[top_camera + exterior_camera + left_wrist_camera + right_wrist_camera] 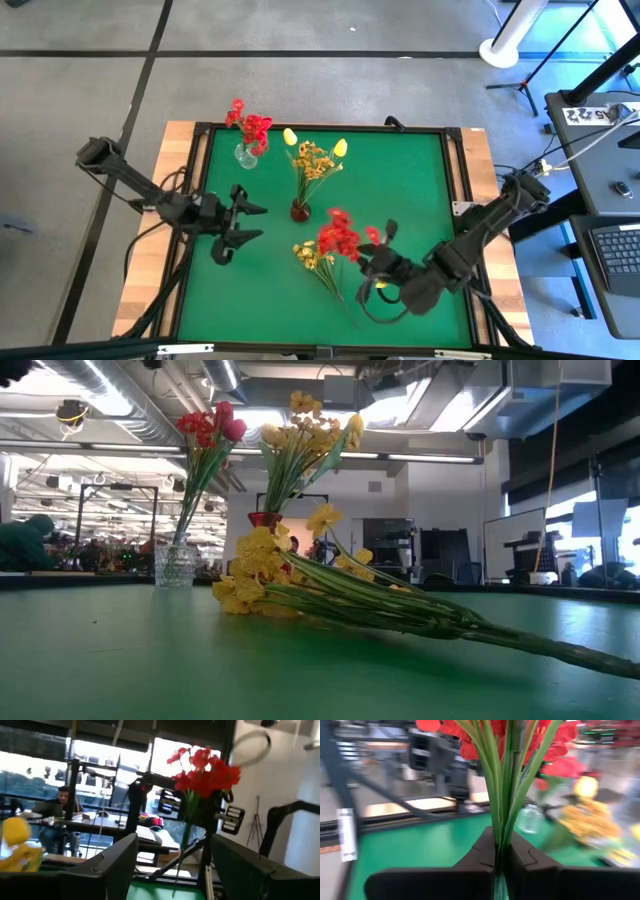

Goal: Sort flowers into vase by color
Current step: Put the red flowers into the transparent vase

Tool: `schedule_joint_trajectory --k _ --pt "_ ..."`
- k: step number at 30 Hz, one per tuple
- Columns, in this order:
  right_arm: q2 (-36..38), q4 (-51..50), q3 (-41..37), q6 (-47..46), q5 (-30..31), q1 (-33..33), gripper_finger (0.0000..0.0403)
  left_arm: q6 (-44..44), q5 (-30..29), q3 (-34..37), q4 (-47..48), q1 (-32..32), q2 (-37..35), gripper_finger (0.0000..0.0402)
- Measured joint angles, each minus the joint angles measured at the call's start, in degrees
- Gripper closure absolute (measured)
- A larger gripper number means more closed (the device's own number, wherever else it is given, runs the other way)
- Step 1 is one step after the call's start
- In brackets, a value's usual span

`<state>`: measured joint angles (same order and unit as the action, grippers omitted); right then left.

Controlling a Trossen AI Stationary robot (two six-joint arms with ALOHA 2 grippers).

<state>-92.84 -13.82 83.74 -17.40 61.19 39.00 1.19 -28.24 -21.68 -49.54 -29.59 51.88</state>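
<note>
My right gripper (pixel 375 258) is over the table's near right part, shut on a spray of red flowers (pixel 340 236). A yellow spray (pixel 258 582) lies flat on the green table beside it, its long stems (pixel 480 628) running toward the near right. A clear glass vase (pixel 245 154) at the far left holds red flowers (pixel 210 425). A dark red vase (pixel 300 210) mid-table holds yellow flowers (pixel 315 158). My left gripper (pixel 250 222) hangs open and bare over the left half, pointing toward the red spray (pixel 205 770). My right gripper pinches the red spray's bundle of green stems (pixel 501 837) between its two fingers. The fingers come in about level from the table's near right and lie across the stems. The spray stands roughly upright, its blossoms (pixel 555 750) above the fingers, lifted clear of the table.
A raised dark frame (pixel 455 180) borders the green mat, with wooden table edges outside it. Bare mat (pixel 400 170) lies at the far right and along the near left. A person sits at a desk beyond the table in the left wrist view.
</note>
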Motion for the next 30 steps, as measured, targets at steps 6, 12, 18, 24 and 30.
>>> schedule_joint_trajectory --k 6,12,18,24,30 --pt "-0.04 10.33 0.00 10.09 -17.13 -5.69 0.0396 -2.55 8.70 -8.05 -0.03 4.14 10.44 0.0154" --pt "-0.04 12.36 0.00 10.61 -27.42 -10.85 0.0391 -6.81 8.83 -16.93 0.09 6.04 18.97 0.0154" --pt "-1.43 13.74 -0.11 10.86 -30.92 -12.62 0.0395 -6.08 7.17 -21.14 1.38 8.13 23.37 0.0154" --pt "-2.54 13.74 -0.07 10.94 -30.77 -13.23 0.0387 -4.48 6.27 -21.48 1.72 8.47 24.62 0.0164" --pt "-2.71 13.73 -0.07 11.27 -29.05 -13.31 0.0385 -4.57 5.81 -21.48 1.44 8.15 24.66 0.0259"
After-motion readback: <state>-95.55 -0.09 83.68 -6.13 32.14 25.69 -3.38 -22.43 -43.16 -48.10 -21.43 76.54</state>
